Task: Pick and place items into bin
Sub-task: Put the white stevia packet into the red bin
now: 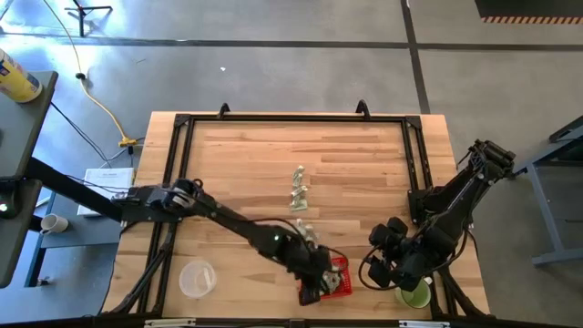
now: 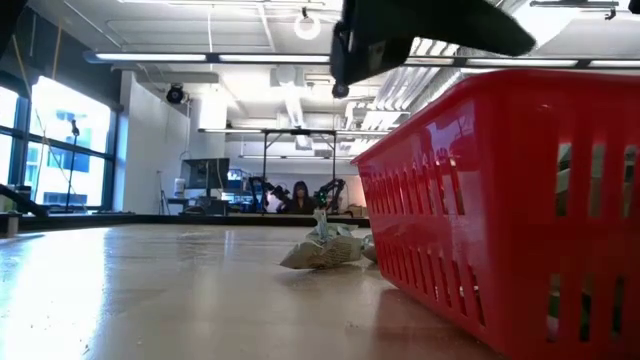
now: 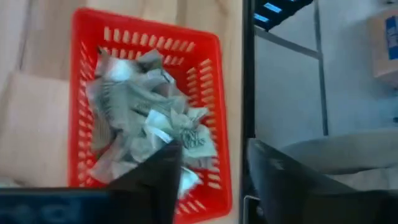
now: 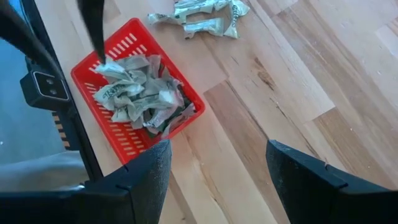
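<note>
The red mesh basket point(image 1: 339, 276) stands near the table's front edge and holds several pale green-and-white wrapped pieces point(image 3: 146, 118); it also shows in the right wrist view point(image 4: 127, 134) and the low view point(image 2: 500, 200). My left gripper point(image 1: 316, 287) hangs open over the basket, its fingers point(image 3: 155, 180) pointing down at the pile. More pieces point(image 1: 306, 230) lie on the table just beyond the basket point(image 4: 199, 15) point(image 2: 325, 248) and farther off point(image 1: 299, 189). My right gripper point(image 1: 376, 267) waits open and empty to the right of the basket, above the bare wood point(image 4: 214, 180). My left gripper has both fingertips in the air, well above the pile in the basket. It does not touch the pieces. Nothing is held between the fingers.
A clear round container point(image 1: 196, 278) stands at the front left. A green cup point(image 1: 414, 296) stands at the front right, under the right arm. A black frame point(image 1: 291, 118) runs round the table's edges. Bare wood lies in the middle and at the far side.
</note>
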### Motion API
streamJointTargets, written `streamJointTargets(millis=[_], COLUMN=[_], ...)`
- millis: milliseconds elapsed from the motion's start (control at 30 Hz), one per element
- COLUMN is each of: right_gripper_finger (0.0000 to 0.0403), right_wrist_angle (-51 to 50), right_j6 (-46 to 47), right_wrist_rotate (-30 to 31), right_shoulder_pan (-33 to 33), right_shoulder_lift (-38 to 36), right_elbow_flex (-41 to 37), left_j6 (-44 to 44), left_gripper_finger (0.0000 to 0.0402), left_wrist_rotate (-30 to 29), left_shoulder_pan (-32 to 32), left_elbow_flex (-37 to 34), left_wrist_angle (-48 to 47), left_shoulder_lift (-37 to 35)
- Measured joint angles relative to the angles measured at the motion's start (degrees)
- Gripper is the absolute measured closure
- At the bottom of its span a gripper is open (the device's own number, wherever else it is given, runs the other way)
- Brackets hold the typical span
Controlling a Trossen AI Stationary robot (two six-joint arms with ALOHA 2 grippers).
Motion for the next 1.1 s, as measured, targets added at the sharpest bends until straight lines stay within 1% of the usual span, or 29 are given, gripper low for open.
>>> streamJointTargets(millis=[67,100,200,300,400,433,533,567,633,700,733,833,933,1033,1100], right_gripper_finger=[0.0150,0.0150,0.0150,0.0150,0.0150,0.0150,0.0150,0.0150,0.0150,0.0150,0.0150,0.0150,0.0150,0.0150,0.0150], right_wrist_angle=[-0.1,-0.2,-0.6,-0.6,-1.8,-1.7,2.3,4.8,9.8,13.6,14.6,16.0,18.3,22.5,24.5], right_j6=[0.0,0.0,0.0,0.1,0.0,-1.1,-9.2,-12.6,-19.6,-26.7,-29.8,-36.9,-44.0,-49.4,-51.4], right_wrist_rotate=[0.0,-0.1,-0.1,0.0,-0.2,0.1,0.9,0.1,-3.0,-5.3,-5.9,-7.3,-10.5,-15.7,-17.8], right_shoulder_pan=[0.2,0.4,0.6,-0.3,-3.4,-4.9,-10.9,-13.2,-17.5,-21.0,-22.3,-25.7,-28.7,-31.4,-32.9], right_shoulder_lift=[0.0,0.0,0.0,0.0,0.6,0.9,2.6,3.3,5.1,7.0,7.7,9.7,12.1,15.5,18.2], right_elbow_flex=[0.0,0.0,0.0,-0.3,-0.4,-0.4,-0.4,-0.4,-0.4,-0.4,-0.4,-0.4,-0.4,-0.4,-0.4], left_j6=[-1.3,-1.4,-0.9,0.3,1.0,1.0,1.0,0.5,-1.1,-3.1,-4.7,-11.0,-16.9,-19.2,-19.4], left_gripper_finger=[0.0146,0.0131,0.0101,0.0093,0.0104,0.0111,0.0131,0.0136,0.0144,0.0149,0.0151,0.0151,0.0151,0.0151,0.0151], left_wrist_rotate=[0.5,0.1,-3.6,-7.9,-9.1,-8.9,-8.0,-7.6,-7.7,-9.0,-9.6,-13.1,-17.1,-18.9,-20.1], left_shoulder_pan=[0.3,0.6,1.5,2.0,2.1,2.1,0.0,-1.0,-3.3,-5.2,-5.8,-7.3,-8.0,-8.0,-8.0], left_elbow_flex=[0.8,1.2,3.7,4.3,2.2,1.0,-3.0,-4.3,-7.3,-11.7,-14.1,-24.9,-37.9,-49.4,-55.4], left_wrist_angle=[-3.3,-7.1,-18.3,-30.9,-38.9,-39.7,-38.4,-37.7,-33.1,-30.7,-27.6,-21.1,-9.6,1.6,5.4], left_shoulder_lift=[-0.5,-1.2,-4.0,-6.3,-6.7,-6.8,-7.5,-7.7,-8.8,-11.4,-13.1,-20.8,-29.9,-38.2,-42.4])
